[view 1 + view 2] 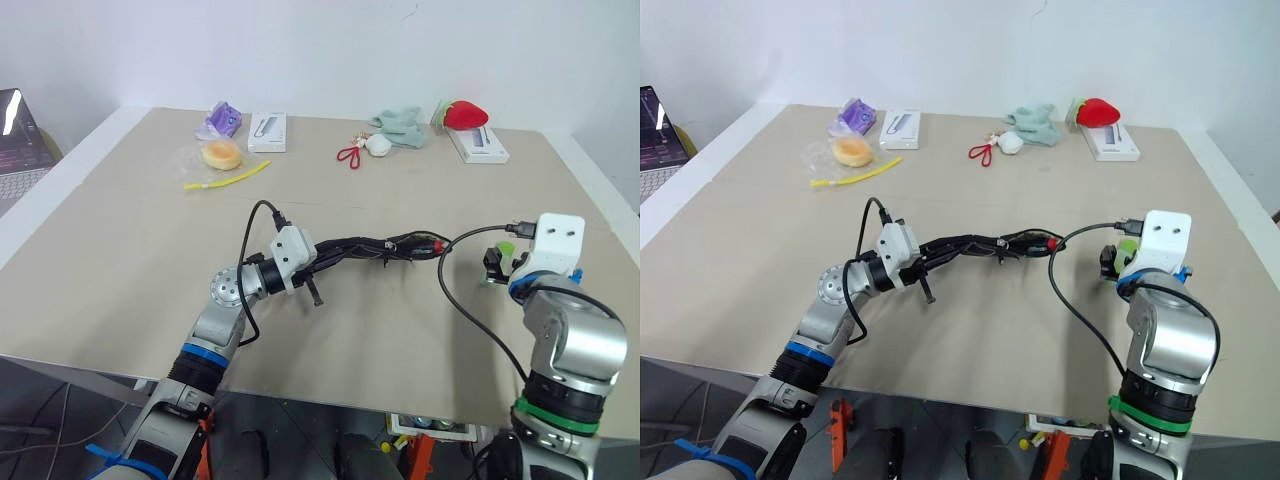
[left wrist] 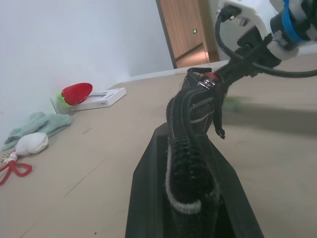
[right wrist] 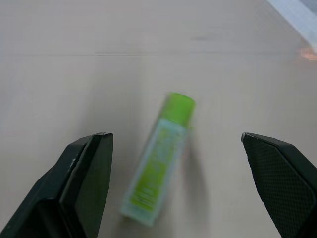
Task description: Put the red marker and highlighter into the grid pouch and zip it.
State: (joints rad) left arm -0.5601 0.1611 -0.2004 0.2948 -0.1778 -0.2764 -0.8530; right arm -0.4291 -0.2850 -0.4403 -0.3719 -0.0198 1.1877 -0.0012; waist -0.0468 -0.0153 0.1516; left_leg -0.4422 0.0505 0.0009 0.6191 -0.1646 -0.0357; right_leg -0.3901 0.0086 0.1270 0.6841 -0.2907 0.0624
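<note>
My left gripper [image 1: 313, 266] is shut on one end of the grid pouch [image 1: 365, 246], holding it edge-on above the middle of the table. The pouch is black, and its zipper edge [image 2: 190, 114] runs away from the gripper toward my right arm. The red marker's red cap [image 1: 437, 243] peeks out of the pouch's far end, also seen as the cap [image 2: 211, 78] in the left wrist view. The light-green highlighter [image 3: 158, 161] lies flat on the table at the right. My right gripper [image 3: 173, 136] hangs open just over it, one finger on each side, not touching it.
Along the back edge lie a strawberry plush [image 1: 465, 115] on a white box [image 1: 478, 145], a teal cloth [image 1: 400, 125], a red loop keychain [image 1: 349, 155], another white box [image 1: 267, 131], a wrapped bun [image 1: 221, 154] and a yellow strip [image 1: 228, 179]. A laptop [image 1: 20, 140] sits far left.
</note>
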